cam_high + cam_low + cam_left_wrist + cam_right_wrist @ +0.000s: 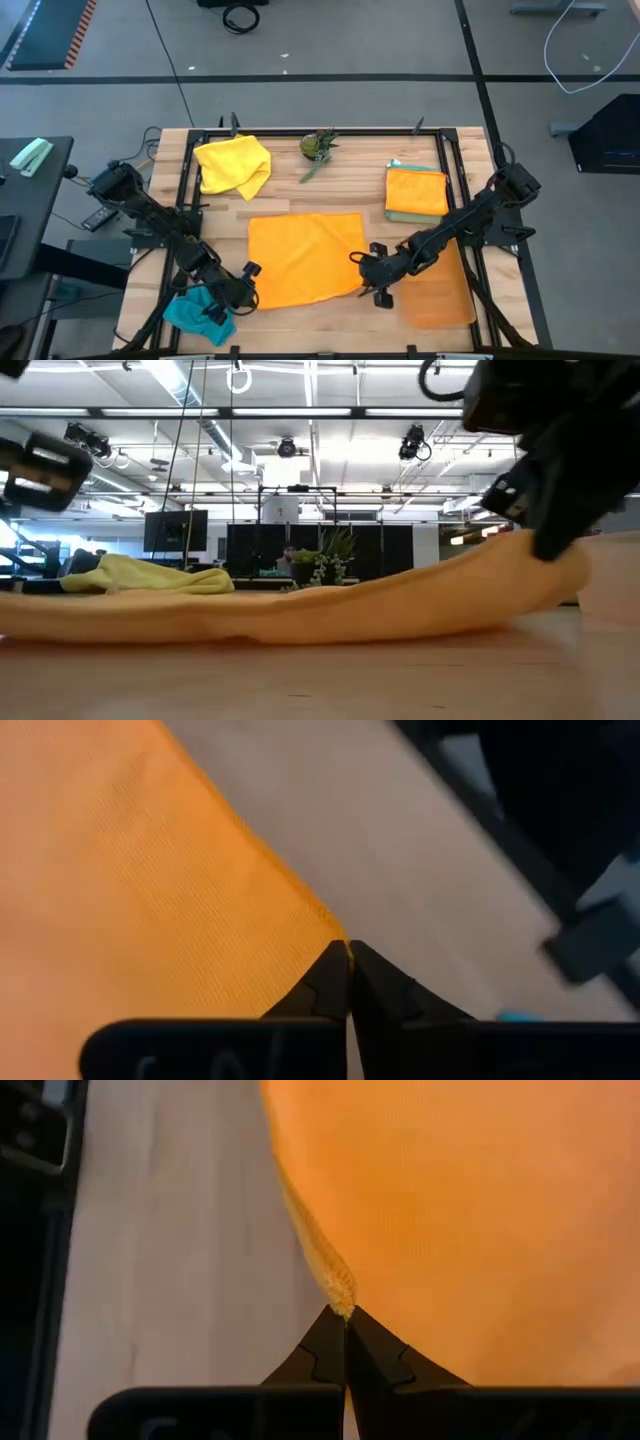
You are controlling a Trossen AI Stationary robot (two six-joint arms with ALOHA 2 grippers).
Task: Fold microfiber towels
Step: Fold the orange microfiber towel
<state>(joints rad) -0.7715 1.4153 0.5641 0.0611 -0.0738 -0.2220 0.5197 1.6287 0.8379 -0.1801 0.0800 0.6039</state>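
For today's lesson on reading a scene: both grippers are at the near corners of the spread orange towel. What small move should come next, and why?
Probably draw the right corner out to the right and toward the near edge to straighten the towel. The left gripper and right gripper are each shut on a near corner of the orange towel, which is unfolded but has its near edge lifted off the table toward the right gripper, so a fold can't begin yet.

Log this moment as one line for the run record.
left end effector: shut on orange towel near-left corner | right end effector: shut on its near-right corner | towel: unfolded, near-right corner held up off the table
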